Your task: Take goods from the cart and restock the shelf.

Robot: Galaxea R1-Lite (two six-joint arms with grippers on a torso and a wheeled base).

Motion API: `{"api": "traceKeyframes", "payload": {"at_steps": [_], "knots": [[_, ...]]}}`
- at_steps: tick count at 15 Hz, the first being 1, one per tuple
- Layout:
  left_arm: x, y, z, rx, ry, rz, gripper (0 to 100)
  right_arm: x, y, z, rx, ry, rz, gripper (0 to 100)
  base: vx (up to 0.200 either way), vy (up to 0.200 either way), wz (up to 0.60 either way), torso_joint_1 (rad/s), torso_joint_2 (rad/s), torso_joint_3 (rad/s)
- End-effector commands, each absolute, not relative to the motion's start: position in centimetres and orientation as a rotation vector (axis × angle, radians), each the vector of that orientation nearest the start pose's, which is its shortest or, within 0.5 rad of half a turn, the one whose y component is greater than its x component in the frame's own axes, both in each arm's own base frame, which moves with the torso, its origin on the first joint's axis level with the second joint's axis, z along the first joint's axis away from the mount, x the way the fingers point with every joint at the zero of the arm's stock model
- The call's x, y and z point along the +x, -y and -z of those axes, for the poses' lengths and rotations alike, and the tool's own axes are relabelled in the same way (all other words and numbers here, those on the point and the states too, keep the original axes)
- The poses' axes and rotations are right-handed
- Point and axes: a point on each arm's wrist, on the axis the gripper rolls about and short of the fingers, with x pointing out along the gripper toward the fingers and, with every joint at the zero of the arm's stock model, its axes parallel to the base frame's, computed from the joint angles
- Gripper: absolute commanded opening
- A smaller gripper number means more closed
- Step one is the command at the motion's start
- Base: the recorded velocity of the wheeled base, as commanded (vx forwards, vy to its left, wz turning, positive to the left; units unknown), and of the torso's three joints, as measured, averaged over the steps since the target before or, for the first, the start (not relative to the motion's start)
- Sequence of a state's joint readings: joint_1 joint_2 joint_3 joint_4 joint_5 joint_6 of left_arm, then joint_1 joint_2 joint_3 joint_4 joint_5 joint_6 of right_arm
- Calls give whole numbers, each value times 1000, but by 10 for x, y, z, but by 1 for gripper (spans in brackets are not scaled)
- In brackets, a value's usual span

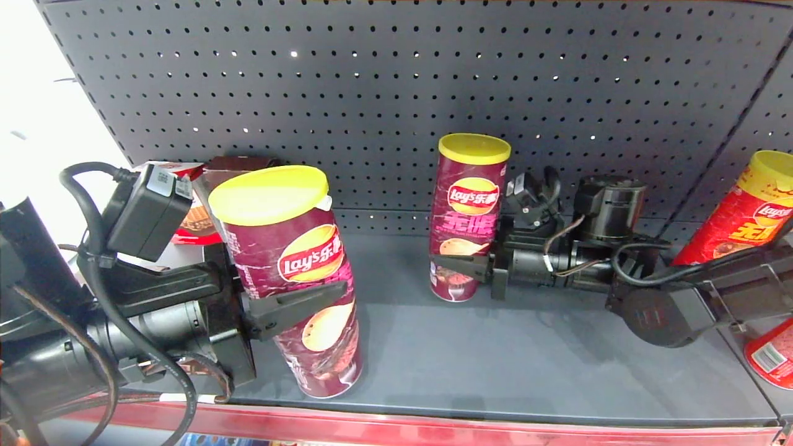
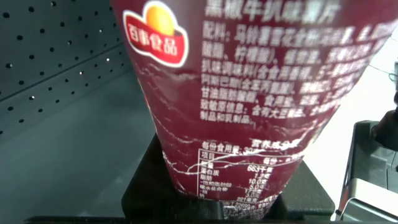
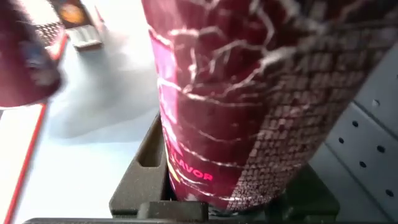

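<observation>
Grey pegboard (behind), red edge strip, 2 snack boxes

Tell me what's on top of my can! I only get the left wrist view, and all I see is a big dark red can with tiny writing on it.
Observer: A yellow lid sits on top of your maroon can. The left gripper has its jaws shut on the can's middle.
Operator: Is the other arm holding anything?
Observer: Yes. The right gripper has its jaws shut on a second maroon can. That one is farther back on the shelf, close to the pegboard.
</observation>
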State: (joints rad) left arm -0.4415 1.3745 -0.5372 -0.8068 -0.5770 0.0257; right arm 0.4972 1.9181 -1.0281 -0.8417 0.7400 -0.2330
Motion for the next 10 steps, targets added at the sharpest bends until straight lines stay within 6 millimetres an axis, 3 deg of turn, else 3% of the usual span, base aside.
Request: {"api": "traceKeyframes", "payload": {"at_steps": [1, 5, 10], "knots": [[188, 102, -212, 22, -19, 1016, 0, 280, -184, -190, -198, 109, -1272, 0, 0, 0, 0, 0, 0, 0], [188, 102, -212, 22, -19, 1014, 0, 252, -175, -174, -196, 97, -1290, 0, 0, 0, 0, 0, 0, 0], [187, 102, -209, 21, -28, 1014, 0, 229, -177, -153, -204, 77, -1249, 0, 0, 0, 0, 0, 0, 0]]}}
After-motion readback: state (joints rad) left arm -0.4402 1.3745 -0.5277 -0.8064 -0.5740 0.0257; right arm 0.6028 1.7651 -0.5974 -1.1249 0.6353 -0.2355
